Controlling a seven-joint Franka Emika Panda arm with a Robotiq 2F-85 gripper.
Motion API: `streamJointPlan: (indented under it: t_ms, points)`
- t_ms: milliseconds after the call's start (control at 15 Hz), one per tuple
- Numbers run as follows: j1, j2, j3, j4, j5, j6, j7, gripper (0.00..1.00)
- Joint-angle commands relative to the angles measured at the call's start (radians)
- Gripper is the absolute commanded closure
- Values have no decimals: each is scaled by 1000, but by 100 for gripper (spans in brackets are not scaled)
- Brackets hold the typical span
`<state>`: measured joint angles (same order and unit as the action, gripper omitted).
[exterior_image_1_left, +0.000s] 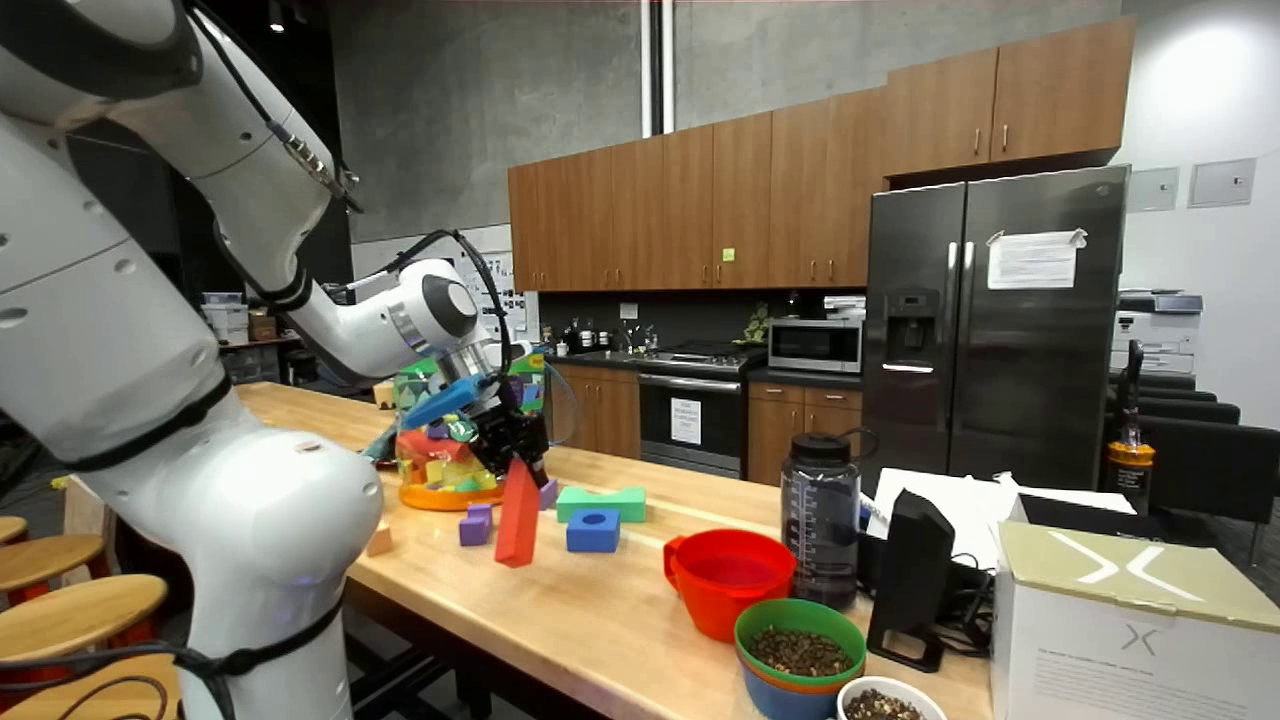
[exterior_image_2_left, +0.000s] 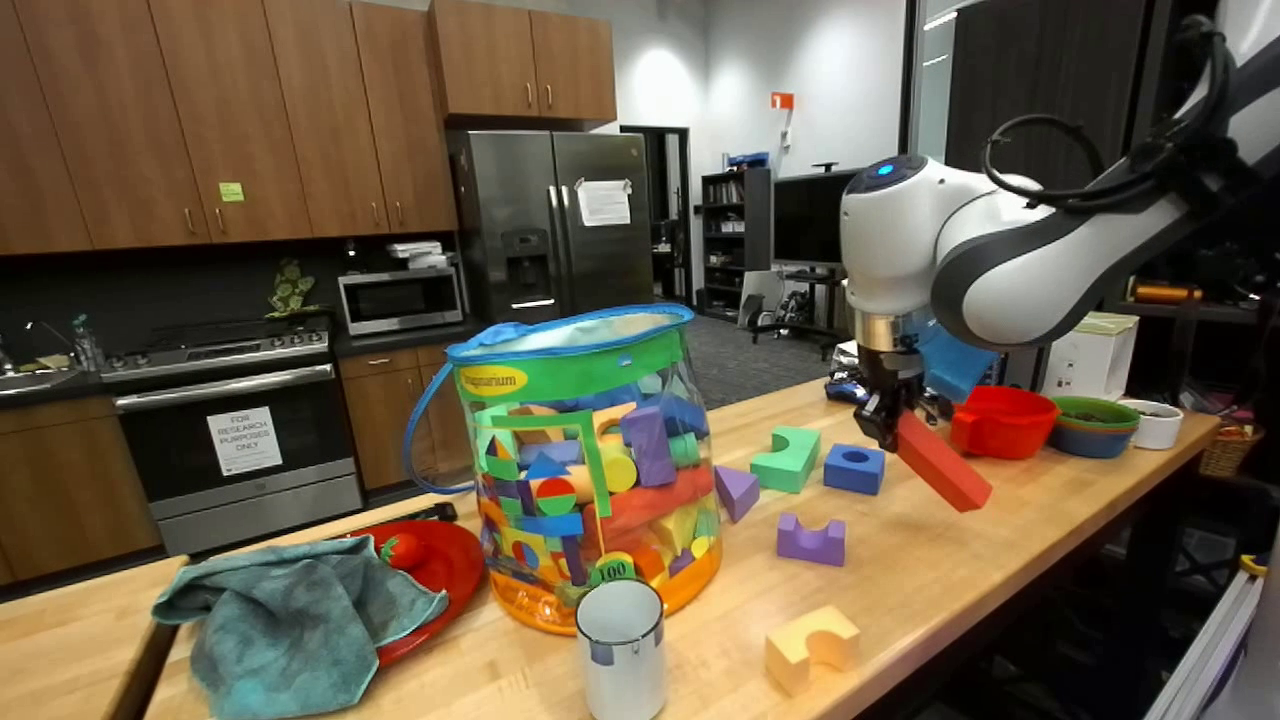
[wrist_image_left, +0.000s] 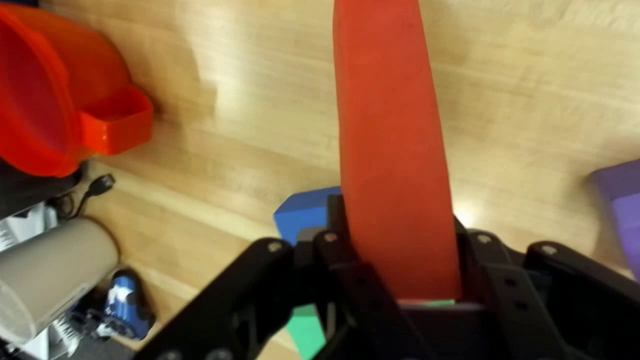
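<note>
1. The gripper (exterior_image_2_left: 888, 425) is grasping a red block (wrist_image_left: 395, 150); it is clamped around the long sides, near one end.
2. This red block is long and tilted. In both exterior views it slopes downward from the gripper, over the wooden table (exterior_image_2_left: 900, 600); whether its lower end touches it, I cannot tell.
3. Near to it, on the table, lies a blue block (exterior_image_2_left: 851, 478) with a round hole, and just beside this one a green block (exterior_image_2_left: 790, 466) with a curved notch.
4. In an exterior view, a purple triangular block (exterior_image_2_left: 737, 492) lies between the green block and a clear bag (exterior_image_2_left: 600, 363), which is filled with coloured blocks (exterior_image_2_left: 650, 445).
5. A red cup (exterior_image_2_left: 1012, 430) with a handle stands farther along; near it are a dark bottle (exterior_image_1_left: 820, 525) and a green bowl (exterior_image_1_left: 790, 612) which contains small brown pieces (exterior_image_1_left: 800, 652).
</note>
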<state>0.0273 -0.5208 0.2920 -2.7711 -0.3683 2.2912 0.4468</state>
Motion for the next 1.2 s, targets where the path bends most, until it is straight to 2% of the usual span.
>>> streamJointPlan:
  t_ms: [0,200,400,467,600,867,1133]
  points:
    - [-83,-26,5,-9,-118,125,58,84]
    - [-139,6,34,-1,-177,242,133,84]
    - [-191,31,98,-2,-228,362,250,84]
    - [-196,36,106,-3,-318,418,342,84]
    - [-212,47,139,-3,-402,463,452,84]
    - [-178,105,161,-4,-486,479,585,84]
    - [-97,201,141,-7,-442,484,575,84]
